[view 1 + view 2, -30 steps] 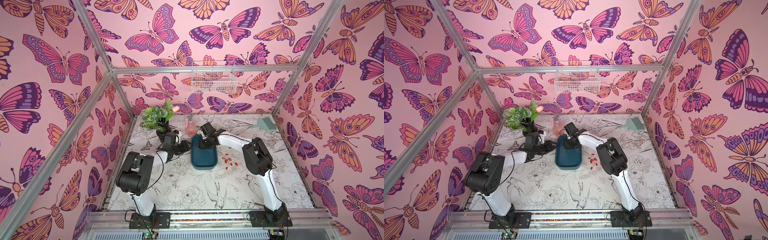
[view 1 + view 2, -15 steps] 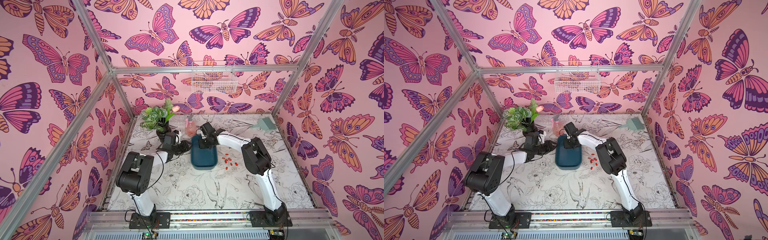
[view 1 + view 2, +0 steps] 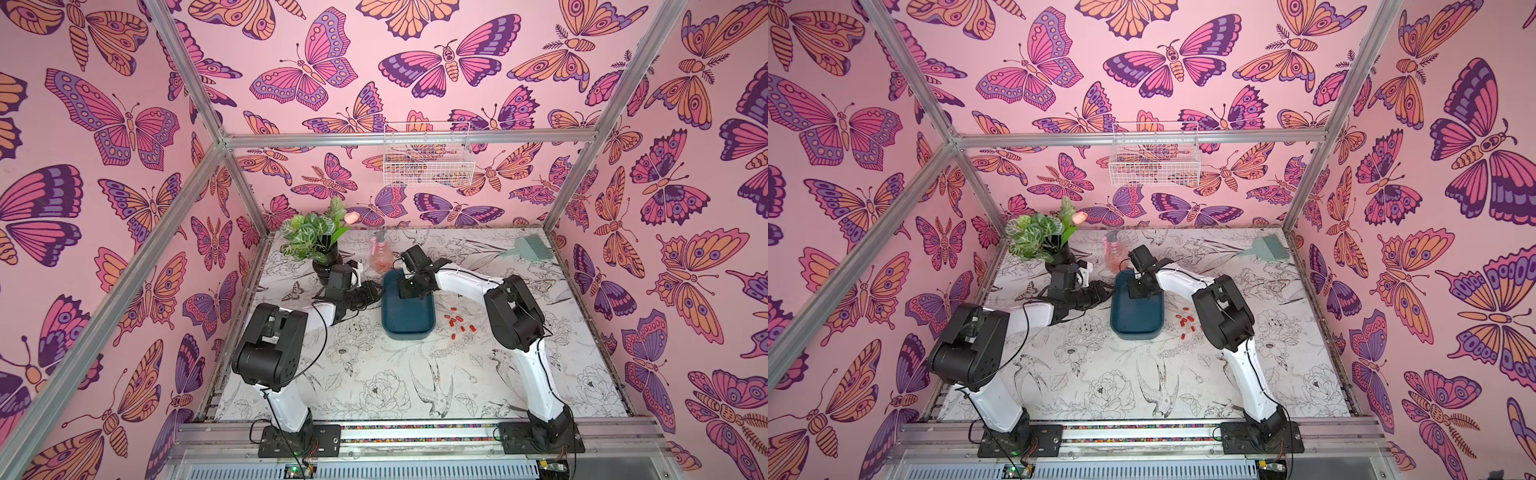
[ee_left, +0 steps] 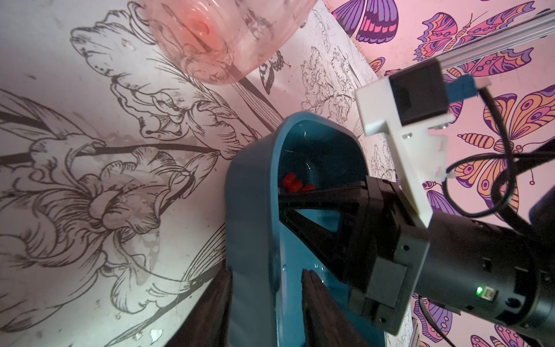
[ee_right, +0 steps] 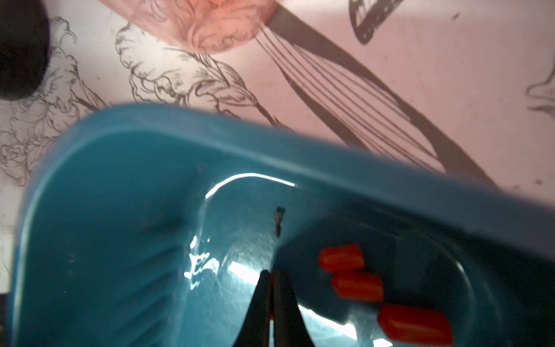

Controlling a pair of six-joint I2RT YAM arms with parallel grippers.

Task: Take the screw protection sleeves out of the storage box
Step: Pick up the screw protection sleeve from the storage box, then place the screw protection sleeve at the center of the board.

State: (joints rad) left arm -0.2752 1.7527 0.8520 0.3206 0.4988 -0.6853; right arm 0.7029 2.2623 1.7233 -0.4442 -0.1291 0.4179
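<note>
The left arm (image 3: pixel 286 399) and right arm (image 3: pixel 540 382) are white links between bulky black joints, thin black cables trailing. The right gripper (image 5: pixel 271 281) has tapered black fingers (image 5: pixel 258 309); a green light (image 4: pixel 479 290) glows on its wrist.

The screw protection sleeves (image 5: pixel 357 285) are red, the storage box (image 3: pixel 409 318) teal-blue, the walls (image 3: pixel 104 124) pink with butterflies.

Table (image 3: pixel 374 374): white top printed with black line-art flowers and birds. Sitting on it: teal storage box (image 3: pixel 409 313) mid-table, loose cluster of red screw protection sleeves (image 3: pixel 457 322) just beside its right side, potted plant (image 3: pixel 326 266) far left, pink spray bottle (image 3: pixel 381 257) behind the box, pale green brush (image 3: pixel 528 247) in the far right corner.
</note>
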